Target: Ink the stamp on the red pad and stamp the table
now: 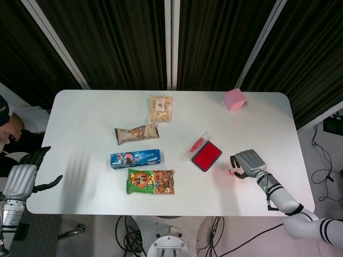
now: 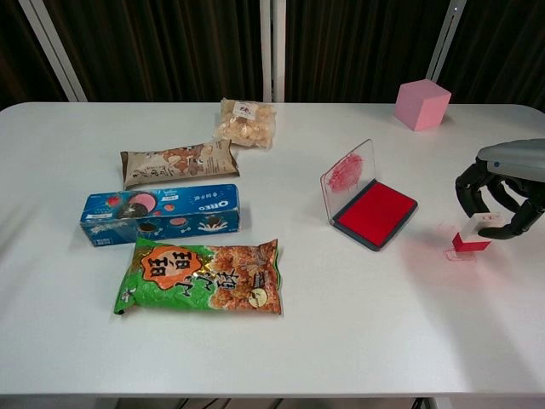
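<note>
On the table (image 2: 358, 341), right of the red pad (image 2: 375, 212), your right hand (image 2: 498, 198) pinches the stamp (image 2: 473, 237), its red base on a faint red mark. Your left hand (image 1: 22, 176) hangs off the left edge, fingers spread, holding nothing.

This looks like a lab or test room for a robot, not a home. A plain white table (image 1: 80, 187) stands on a metal foot with loose black cables (image 1: 128, 230) under it. Dark curtains (image 1: 123, 43) hang all along the back, split by pale metal bars (image 1: 171, 43). More wires (image 1: 321, 160) lie on the grey floor at the side. A few snack packs (image 2: 204, 277) and a pink block (image 2: 421, 104) are laid out in a neat way, like things set up for a test
</note>
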